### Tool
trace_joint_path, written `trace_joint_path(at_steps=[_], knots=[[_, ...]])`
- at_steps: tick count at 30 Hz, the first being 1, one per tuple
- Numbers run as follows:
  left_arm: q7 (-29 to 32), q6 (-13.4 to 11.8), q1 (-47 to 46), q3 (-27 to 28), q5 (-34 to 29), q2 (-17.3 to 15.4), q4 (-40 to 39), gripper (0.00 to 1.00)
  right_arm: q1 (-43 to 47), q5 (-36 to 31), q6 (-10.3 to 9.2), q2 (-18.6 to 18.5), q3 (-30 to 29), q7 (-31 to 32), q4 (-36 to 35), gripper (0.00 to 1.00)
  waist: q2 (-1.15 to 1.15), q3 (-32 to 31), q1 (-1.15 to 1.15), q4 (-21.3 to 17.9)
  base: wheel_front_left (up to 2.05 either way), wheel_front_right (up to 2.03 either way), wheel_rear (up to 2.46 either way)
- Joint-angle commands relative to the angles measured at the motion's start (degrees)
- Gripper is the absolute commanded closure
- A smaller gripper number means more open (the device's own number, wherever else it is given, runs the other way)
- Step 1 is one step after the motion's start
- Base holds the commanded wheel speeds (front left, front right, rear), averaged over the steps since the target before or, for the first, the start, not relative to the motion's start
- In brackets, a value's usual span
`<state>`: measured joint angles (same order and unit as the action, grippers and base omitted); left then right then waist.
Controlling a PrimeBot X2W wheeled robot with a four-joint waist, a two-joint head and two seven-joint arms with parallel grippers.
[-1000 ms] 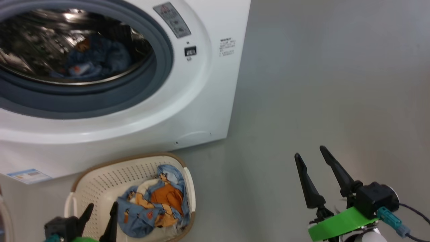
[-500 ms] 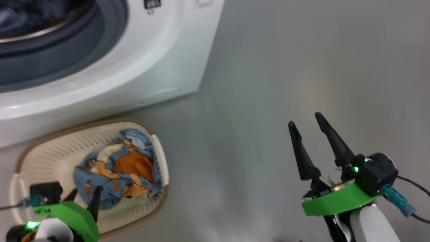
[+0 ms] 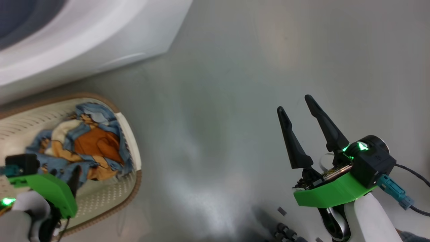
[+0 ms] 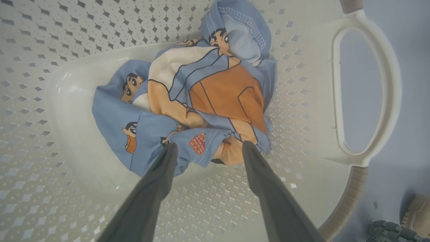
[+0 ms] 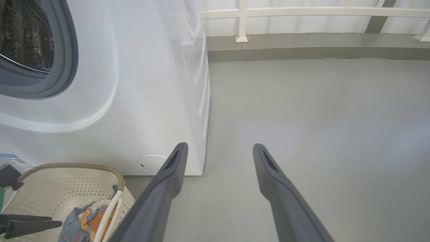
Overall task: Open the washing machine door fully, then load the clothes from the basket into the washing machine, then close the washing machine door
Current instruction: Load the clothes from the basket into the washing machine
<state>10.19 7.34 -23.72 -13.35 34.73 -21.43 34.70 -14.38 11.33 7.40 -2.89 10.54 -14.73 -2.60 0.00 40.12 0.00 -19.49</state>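
Clothes (image 4: 201,101) lie bunched in the basket (image 4: 50,40): light blue cloth with orange and brown cartoon figures, heaped toward its right end. We have the basket on the floor (image 3: 235,84), just in front of the washing machine (image 5: 151,84), down at the left of the scene. Our left pincer (image 4: 209,145) hangs over that heap with its jaws spread wide, released and gripping nothing. One dark fingertip stands at each side of the garment's near edge, and we cannot tell whether they touch the cloth. Over on the right, well apart from the basket, our right pincer (image 3: 294,103) hovers above bare grey floor, jaws also spread and empty, fingers pointing toward the far side. From the right wrist we see the machine's white front and its grey gasket (image 5: 69,50) ringing the steel drum (image 5: 23,33). A small blue label (image 5: 13,161) sits low at the left, and a white railing (image 5: 242,13) runs along the far wall.
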Motion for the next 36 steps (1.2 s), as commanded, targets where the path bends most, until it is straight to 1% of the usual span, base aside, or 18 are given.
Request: trace_joint_path(at_steps=[1, 8, 13, 18, 22, 28, 29, 30, 31, 33, 34, 36], knots=[[0.2, 0.1, -1.1, 1.5, 0.9, -2.3, 0.0, 0.00, 0.2, 0.3, 0.09, 0.0, 1.4, -0.3, -1.6, 0.00, 0.00, 4.0, 0.00, -2.2, 0.00, 0.00, 0.00], [1.1, 0.1, -7.8, 1.9, 2.0, -4.0, 5.9, 0.00, -0.2, -0.1, 0.09, 0.0, 1.8, -0.3, -2.9, 0.00, 0.00, 8.6, 0.00, -3.1, 0.00, 0.00, 0.00], [2.2, -0.5, -12.6, 2.3, 2.4, -4.5, 10.9, 0.00, -0.7, -0.3, 0.09, 0.0, 2.1, -0.3, -3.6, 0.00, 0.00, 11.0, 0.00, -3.7, 0.00, 0.00, 0.00], [2.6, -1.0, -16.3, 1.8, 1.9, -4.6, 15.7, 0.00, -0.7, -0.7, 0.09, 0.0, 2.4, -0.3, -4.2, 0.00, 0.00, 12.0, 0.00, -3.9, 0.00, 0.00, 0.00], [1.9, -0.8, -18.9, 1.0, 1.6, -3.6, 18.4, 0.00, -0.2, -1.4, 0.09, 0.0, 2.0, -0.3, -4.6, 0.00, 0.00, 12.5, 0.00, -3.5, 0.00, 0.00, 0.00], [0.0, -0.5, -21.9, -1.4, 0.6, -1.0, 21.6, 0.00, 1.0, -2.3, 0.09, 0.0, 0.9, -0.3, -5.4, 0.00, 0.00, 13.1, 0.00, -2.7, 0.00, 0.00, 0.00], [-0.3, -0.4, -22.3, -2.0, 0.1, -0.6, 22.2, 0.12, 1.3, -2.6, 0.09, 0.0, 0.7, -0.3, -5.7, 0.00, 0.00, 13.1, 0.00, -2.5, 0.00, 0.00, 0.00], [-0.3, -0.4, -22.3, -2.0, 0.1, -0.6, 22.2, 0.12, 1.3, -2.6, 0.09, 0.0, 0.7, -0.3, -5.7, 0.00, 0.00, 13.1, 0.00, -2.5, 0.00, 0.00, 0.00], [-0.7, -0.4, -22.7, -2.6, -0.3, -0.2, 22.8, 0.28, 1.7, -2.8, 0.09, 0.0, 0.4, -0.3, -6.0, 0.00, 0.00, 13.2, 0.00, -2.4, 0.00, 0.00, 0.00], [-1.5, -0.3, -23.4, -4.0, -1.5, 0.5, 24.1, 0.54, 2.4, -3.3, 0.09, 0.0, -0.4, -0.3, -6.6, 0.00, 0.00, 13.3, 0.00, -2.1, 0.00, 0.00, 0.00], [-2.1, -0.3, -23.8, -4.6, -2.1, 0.8, 24.8, 0.58, 2.8, -3.6, 0.09, 0.0, -0.7, -0.3, -6.9, 0.00, 0.00, 13.3, 0.00, -2.0, 0.00, 0.00, 0.00], [-3.1, -0.4, -24.5, -5.7, -3.0, 1.5, 26.3, 0.91, 3.4, -4.1, 0.09, 0.0, -1.5, -0.3, -7.5, 0.00, 0.00, 13.4, 0.00, -1.7, 0.00, 0.00, 0.00]])
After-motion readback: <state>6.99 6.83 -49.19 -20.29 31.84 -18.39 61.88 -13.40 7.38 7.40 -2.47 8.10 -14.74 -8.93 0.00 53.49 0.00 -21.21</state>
